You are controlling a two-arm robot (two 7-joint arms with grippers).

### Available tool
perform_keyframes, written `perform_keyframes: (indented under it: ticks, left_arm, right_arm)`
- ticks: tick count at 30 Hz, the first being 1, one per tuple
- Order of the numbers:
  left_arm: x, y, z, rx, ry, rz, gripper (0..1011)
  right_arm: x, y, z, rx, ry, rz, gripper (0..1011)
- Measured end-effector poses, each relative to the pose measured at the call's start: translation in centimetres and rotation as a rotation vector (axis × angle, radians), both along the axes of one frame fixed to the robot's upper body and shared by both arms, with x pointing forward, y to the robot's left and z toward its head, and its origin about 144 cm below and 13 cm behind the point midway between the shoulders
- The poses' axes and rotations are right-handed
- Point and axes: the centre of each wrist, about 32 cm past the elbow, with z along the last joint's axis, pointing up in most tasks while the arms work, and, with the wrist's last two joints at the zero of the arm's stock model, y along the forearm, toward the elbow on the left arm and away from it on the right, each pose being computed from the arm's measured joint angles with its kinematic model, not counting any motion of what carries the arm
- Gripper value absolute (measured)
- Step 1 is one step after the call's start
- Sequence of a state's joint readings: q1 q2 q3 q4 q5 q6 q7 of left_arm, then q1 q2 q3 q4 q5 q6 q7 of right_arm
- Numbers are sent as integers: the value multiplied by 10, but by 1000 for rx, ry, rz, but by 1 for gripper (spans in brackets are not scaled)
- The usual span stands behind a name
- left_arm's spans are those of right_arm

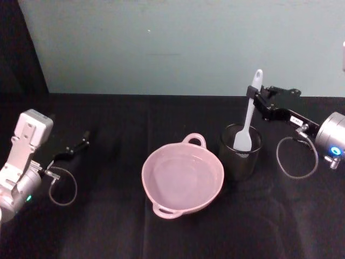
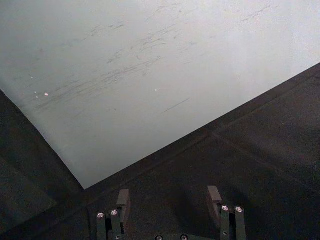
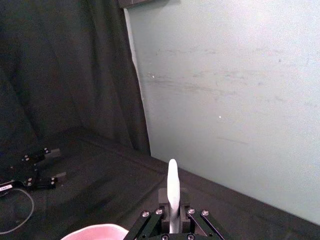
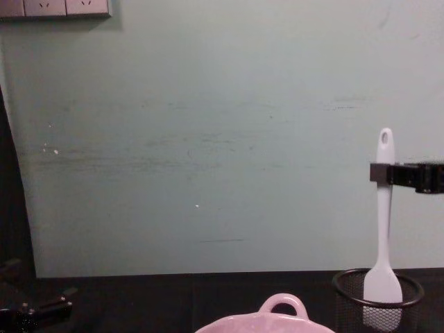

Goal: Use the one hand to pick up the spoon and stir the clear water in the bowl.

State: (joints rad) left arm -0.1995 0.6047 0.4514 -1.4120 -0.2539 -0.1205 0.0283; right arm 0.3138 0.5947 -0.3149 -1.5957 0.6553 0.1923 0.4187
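Observation:
The white spoon [image 1: 247, 114] stands upright with its scoop end inside the black wire-mesh cup [image 1: 240, 151]. My right gripper [image 1: 256, 97] is shut on the spoon's upper handle; the chest view shows the spoon [image 4: 383, 229] with the right gripper [image 4: 383, 173] clamped just below the handle hole. In the right wrist view the handle tip [image 3: 173, 186] rises between the shut fingers. The pale pink bowl [image 1: 183, 176] holds clear water and sits left of the cup. My left gripper [image 1: 75, 148] rests open at the far left, and the left wrist view shows this gripper [image 2: 170, 200] with nothing in it.
A pale green wall [image 1: 183, 43] backs the black-covered table [image 1: 108, 226]. Cable loops hang by each wrist [image 1: 294, 157]. Wall sockets [image 4: 55, 7] sit high up on the left in the chest view.

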Motion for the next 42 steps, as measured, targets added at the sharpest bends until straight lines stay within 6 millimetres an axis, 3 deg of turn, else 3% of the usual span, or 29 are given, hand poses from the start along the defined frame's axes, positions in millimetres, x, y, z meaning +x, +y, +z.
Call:
perform_keyframes:
  ticks: [33,40,42]
  left_arm:
    - [0,0,0,0,0,0,1005]
    - [0,0,0,0,0,0,1005]
    - [0,0,0,0,0,0,1005]
  right_arm:
    - [18,-29,-69,266,191,-6,112]
    - [20,-33,-73,313,191,-14,117]
    - [20,-34,-73,318,189,-18,161]
